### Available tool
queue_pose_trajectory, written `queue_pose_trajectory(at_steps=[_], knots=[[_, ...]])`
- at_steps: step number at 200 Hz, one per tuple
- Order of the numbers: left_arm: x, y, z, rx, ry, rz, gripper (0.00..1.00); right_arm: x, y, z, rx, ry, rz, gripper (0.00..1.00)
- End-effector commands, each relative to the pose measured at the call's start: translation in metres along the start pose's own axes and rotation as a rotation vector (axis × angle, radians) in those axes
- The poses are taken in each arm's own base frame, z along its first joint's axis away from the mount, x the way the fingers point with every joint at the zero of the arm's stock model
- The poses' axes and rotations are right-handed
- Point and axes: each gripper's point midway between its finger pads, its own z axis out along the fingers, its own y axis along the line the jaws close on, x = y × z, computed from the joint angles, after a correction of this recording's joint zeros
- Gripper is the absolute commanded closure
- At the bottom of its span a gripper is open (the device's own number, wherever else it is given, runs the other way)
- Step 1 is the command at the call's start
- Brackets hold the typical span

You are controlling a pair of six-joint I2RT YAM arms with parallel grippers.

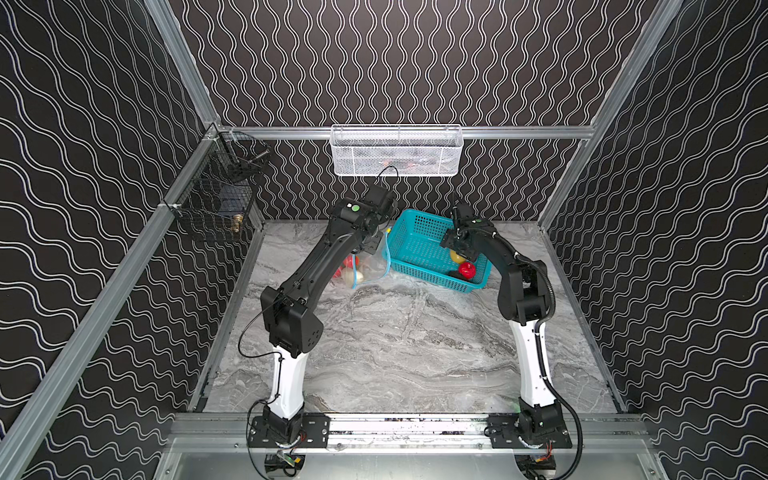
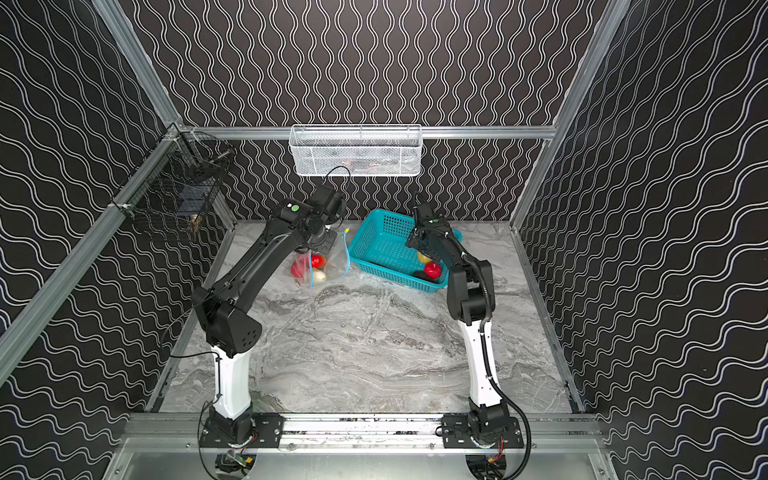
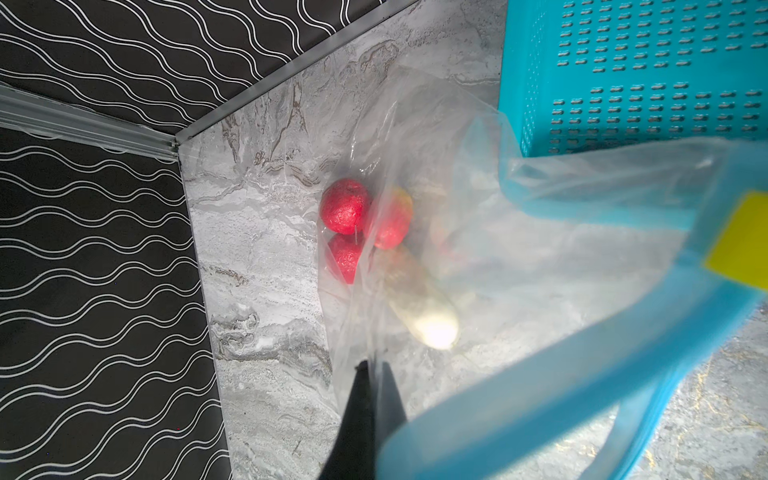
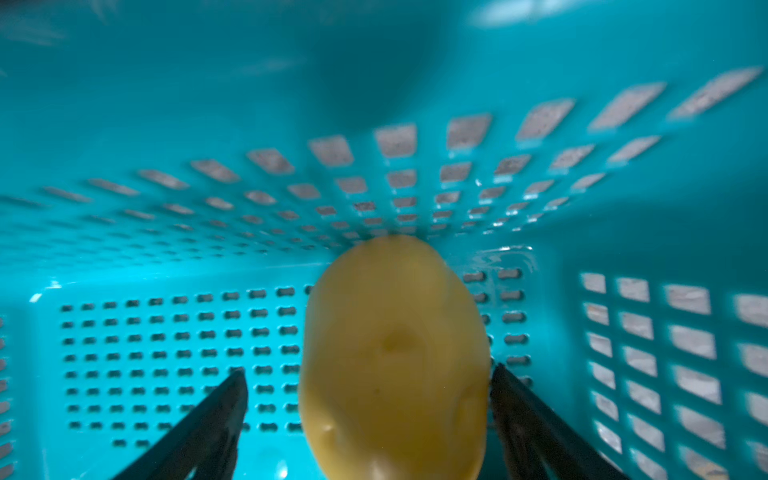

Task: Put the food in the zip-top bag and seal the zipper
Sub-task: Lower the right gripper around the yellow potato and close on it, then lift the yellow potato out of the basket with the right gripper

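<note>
The clear zip-top bag (image 1: 372,266) (image 3: 519,257) lies left of the teal basket (image 1: 415,243), its mouth held up. My left gripper (image 3: 372,365) is shut on the bag's plastic wall near the blue zipper (image 3: 540,395) with its yellow slider (image 3: 739,245). Inside the bag lie red round food (image 3: 345,205) (image 2: 318,261) and a white-green long piece (image 3: 419,303). My right gripper (image 4: 369,371) reaches down into the basket (image 4: 166,353), open astride the yellow potato (image 4: 395,353) (image 1: 457,257); one finger touches it, the other stands apart. A red piece (image 1: 467,270) and a dark elongated one (image 2: 422,275) lie beside it.
A white mesh basket (image 1: 395,149) hangs on the back rail and a black wire basket (image 1: 216,208) on the left rail. The teal basket stands close to the back wall. Grey marble table (image 1: 395,340) stretches toward the arm bases.
</note>
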Motion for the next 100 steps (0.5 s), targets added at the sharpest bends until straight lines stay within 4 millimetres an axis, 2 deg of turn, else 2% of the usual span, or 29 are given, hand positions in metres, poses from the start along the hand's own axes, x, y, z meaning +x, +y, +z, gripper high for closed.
queue_pose_trajectory(at_steps=[1,53,100], knots=[[-0.0011,0.0024,-0.0036,0.000,-0.009,-0.004,1.00,-0.0007,-0.0026,0.0002,0.019,0.003,0.006,0.10],[-0.0013,0.0017,-0.0038,0.002,-0.009,-0.004,1.00,-0.0017,-0.0019,0.0011,0.016,0.002,0.001,0.19],[-0.0015,0.0028,-0.0043,0.000,-0.011,-0.005,1.00,0.0012,-0.0019,0.0053,0.014,0.014,-0.001,0.17]])
